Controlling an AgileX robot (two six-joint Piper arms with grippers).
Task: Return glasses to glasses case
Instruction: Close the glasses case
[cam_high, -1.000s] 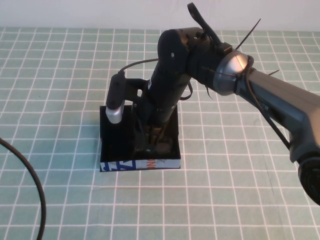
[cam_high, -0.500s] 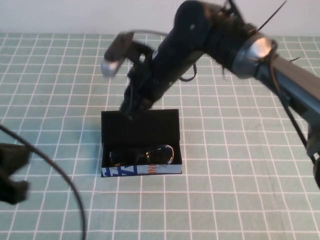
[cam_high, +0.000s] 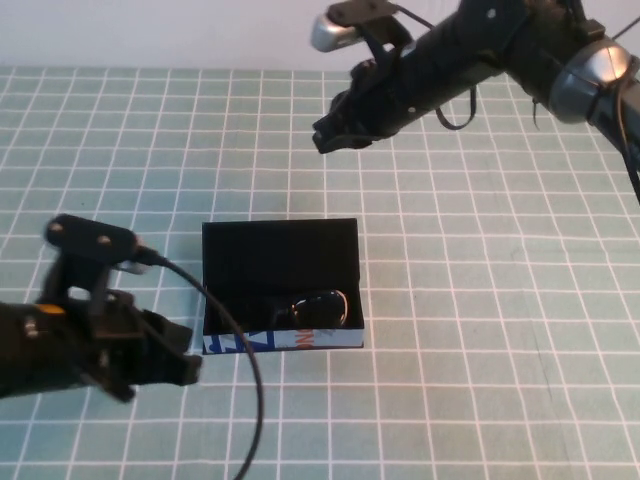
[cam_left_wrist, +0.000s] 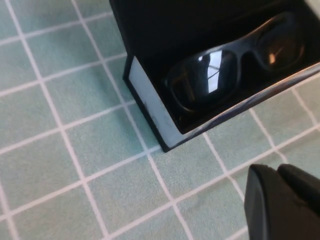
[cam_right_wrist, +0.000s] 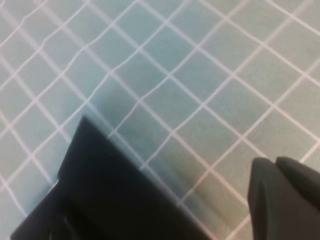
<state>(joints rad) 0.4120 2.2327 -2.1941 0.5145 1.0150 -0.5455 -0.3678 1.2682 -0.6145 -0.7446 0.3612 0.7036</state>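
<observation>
The glasses case (cam_high: 280, 255) lies open at the table's middle, its black lid folded back and its white side with blue and orange-red markings facing me. The black glasses (cam_high: 312, 308) lie inside it along the front wall. My left gripper (cam_high: 188, 366) is shut and empty, low over the table just left of the case's front left corner. The left wrist view shows the glasses (cam_left_wrist: 235, 70) in the case (cam_left_wrist: 150, 107) beyond that gripper (cam_left_wrist: 280, 200). My right gripper (cam_high: 326, 136) is shut and empty, raised behind the case. Its wrist view (cam_right_wrist: 285, 195) shows the case's black lid (cam_right_wrist: 110, 190).
The table is covered by a green cloth with a white grid (cam_high: 480, 330). A black cable (cam_high: 250, 400) trails from the left arm to the front edge. A white wall (cam_high: 150, 30) stands at the back.
My right arm has risen from the case and pulled back behind it, leaving the glasses in the case. My left arm has come in from the lower left toward the case's corner.
</observation>
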